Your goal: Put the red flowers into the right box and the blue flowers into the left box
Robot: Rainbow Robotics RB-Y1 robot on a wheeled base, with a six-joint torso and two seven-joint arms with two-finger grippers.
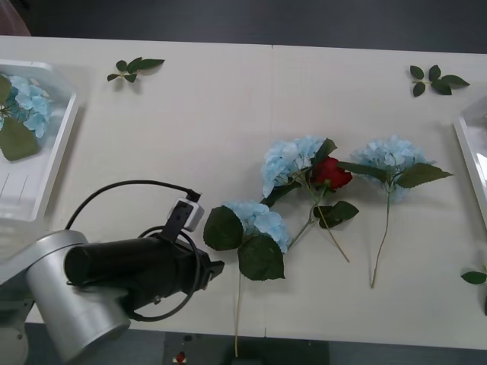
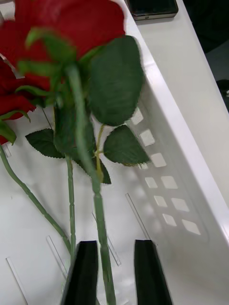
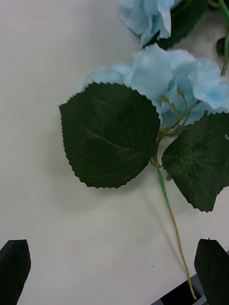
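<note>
Right now your left end effector (image 3: 114, 271) hovers with fingers spread wide over the near blue flower (image 1: 259, 220), whose stem runs toward the front edge of the surface (image 1: 190, 114), while two more blue flowers (image 1: 293, 160) and one red rose (image 1: 332, 173) lie just beyond it and another blue cluster (image 1: 29, 103) already sits in the left box (image 1: 57, 163). Your right end effector (image 2: 116, 271) is over the right box (image 2: 191, 157), its black fingers narrowly apart either side of a red flower's stem (image 2: 98, 200); you can't tell from here whether they pinch it, and other red flowers (image 2: 14, 102) lie in the box beside it

No readable text, label, brand, number or sign on any surface in any of three views.
</note>
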